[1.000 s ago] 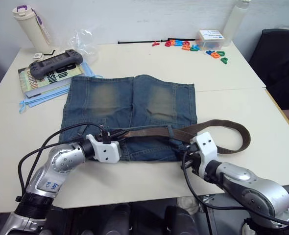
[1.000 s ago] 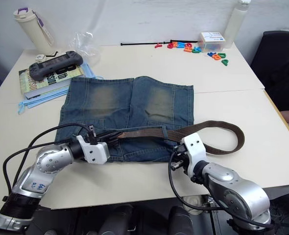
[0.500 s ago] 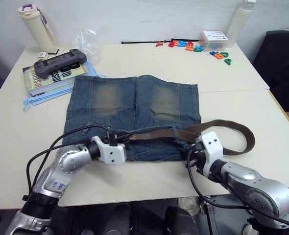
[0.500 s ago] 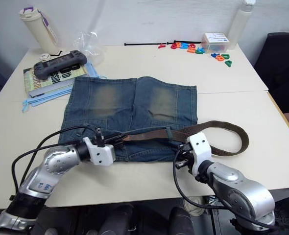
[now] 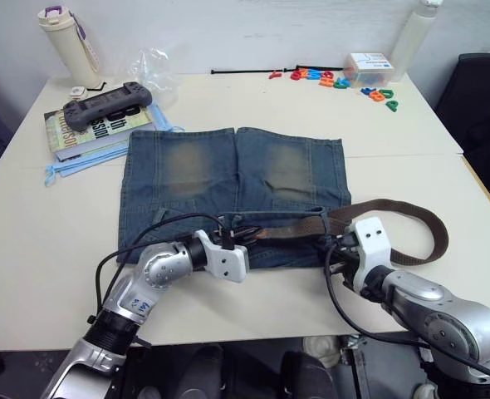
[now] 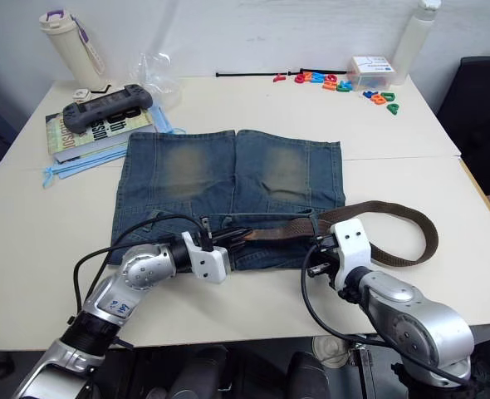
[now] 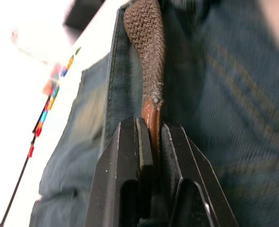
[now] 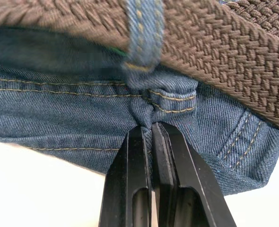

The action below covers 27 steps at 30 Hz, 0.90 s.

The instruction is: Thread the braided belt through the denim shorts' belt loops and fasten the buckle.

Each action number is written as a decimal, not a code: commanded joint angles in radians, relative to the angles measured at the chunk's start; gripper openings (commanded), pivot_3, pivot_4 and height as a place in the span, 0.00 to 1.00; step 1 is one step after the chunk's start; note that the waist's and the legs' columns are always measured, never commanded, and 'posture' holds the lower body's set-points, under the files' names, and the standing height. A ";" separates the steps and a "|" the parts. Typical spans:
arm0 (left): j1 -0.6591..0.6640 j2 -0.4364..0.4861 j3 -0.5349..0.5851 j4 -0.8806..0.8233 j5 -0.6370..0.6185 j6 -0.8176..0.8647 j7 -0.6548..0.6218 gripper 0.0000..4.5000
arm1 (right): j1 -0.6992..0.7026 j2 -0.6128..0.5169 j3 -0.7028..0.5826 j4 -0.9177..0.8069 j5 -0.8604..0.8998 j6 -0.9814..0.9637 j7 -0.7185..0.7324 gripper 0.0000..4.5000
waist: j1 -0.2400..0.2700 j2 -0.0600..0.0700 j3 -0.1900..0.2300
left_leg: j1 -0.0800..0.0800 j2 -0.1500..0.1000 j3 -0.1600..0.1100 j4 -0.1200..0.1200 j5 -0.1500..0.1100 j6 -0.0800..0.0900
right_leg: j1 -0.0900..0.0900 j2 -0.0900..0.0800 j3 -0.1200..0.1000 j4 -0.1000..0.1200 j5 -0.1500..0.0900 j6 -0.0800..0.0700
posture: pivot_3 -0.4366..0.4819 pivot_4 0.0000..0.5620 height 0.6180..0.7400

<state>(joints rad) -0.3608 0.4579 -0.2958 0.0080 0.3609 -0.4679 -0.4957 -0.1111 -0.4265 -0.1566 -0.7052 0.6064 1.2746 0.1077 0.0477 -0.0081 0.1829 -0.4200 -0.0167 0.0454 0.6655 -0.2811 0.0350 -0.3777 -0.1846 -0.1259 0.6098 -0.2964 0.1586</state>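
Note:
The denim shorts (image 5: 228,166) lie flat on the table, waistband toward me. The braided belt (image 5: 291,228) runs along the waistband, and its free length curls in a loop (image 5: 432,237) on the table to the right. My left gripper (image 5: 243,241) is shut on the belt's tan leather tip (image 7: 151,116). My right gripper (image 5: 332,251) is shut on a pinch of the waistband denim (image 8: 146,113), just under a belt loop (image 8: 142,33); the belt passes through that loop. The buckle is hidden.
At the back left, a book with a grey game controller (image 5: 105,104) lies beside a cream bottle (image 5: 66,41) and a clear plastic bag (image 5: 149,66). Coloured letters (image 5: 336,79), a small box (image 5: 369,62) and a white bottle (image 5: 415,29) line the far edge. A black chair (image 5: 486,91) stands at the right.
The whole view has shifted. Against the shorts, my left gripper has moved right along the waistband, still holding the belt tip. The right gripper keeps its pinch below the loop.

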 commanded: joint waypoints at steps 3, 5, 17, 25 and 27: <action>0.009 0.039 0.058 -0.062 -0.042 -0.011 0.003 0.07 | 0.004 0.012 -0.026 -0.022 -0.014 0.017 -0.017 0.00 | -0.003 0.000 0.000 | 0.000 0.000 0.000 0.000 0.000 0.000 | 0.000 0.000 0.000 0.000 0.000 0.000 | 0.48 0.27 0.70; 0.018 0.069 0.086 -0.075 -0.045 -0.007 0.002 0.07 | 0.005 0.005 -0.040 -0.018 -0.016 0.026 -0.017 0.00 | -0.005 0.000 0.000 | 0.000 0.000 0.000 0.000 0.000 0.000 | 0.000 0.000 0.000 0.000 0.000 0.000 | 0.48 0.27 0.70; 0.061 0.186 0.154 -0.068 0.024 -0.112 0.067 0.07 | -0.015 -0.065 -0.093 0.050 -0.039 0.054 0.012 0.00 | 0.007 0.000 0.000 | 0.000 -0.001 0.000 0.000 0.000 0.001 | 0.000 -0.001 0.000 -0.001 0.000 0.000 | 0.48 0.27 0.70; 0.031 0.163 0.136 -0.043 0.040 -0.095 0.084 0.07 | -0.041 -0.130 -0.109 0.079 -0.020 0.046 0.065 0.00 | 0.007 0.000 0.000 | 0.000 -0.001 0.000 0.000 0.000 0.001 | 0.000 -0.001 0.000 -0.001 0.000 0.000 | 0.48 0.27 0.70; 0.025 0.150 0.127 -0.040 0.043 -0.086 0.084 0.07 | -0.057 -0.105 -0.135 0.063 0.015 0.054 0.078 0.00 | 0.007 0.000 0.000 | -0.001 -0.001 0.000 0.000 0.000 0.001 | 0.000 -0.001 0.000 -0.001 0.000 0.000 | 0.48 0.27 0.70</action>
<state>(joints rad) -0.3192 0.6196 -0.1681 -0.0220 0.4015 -0.5562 -0.4281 -0.1596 -0.5373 -0.2302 -0.6262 0.6105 1.3156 0.1854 0.0543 -0.0078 0.1827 -0.4207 -0.0176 0.0454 0.6654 -0.2814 0.0356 -0.3777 -0.1853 -0.1262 0.6091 -0.2963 0.1588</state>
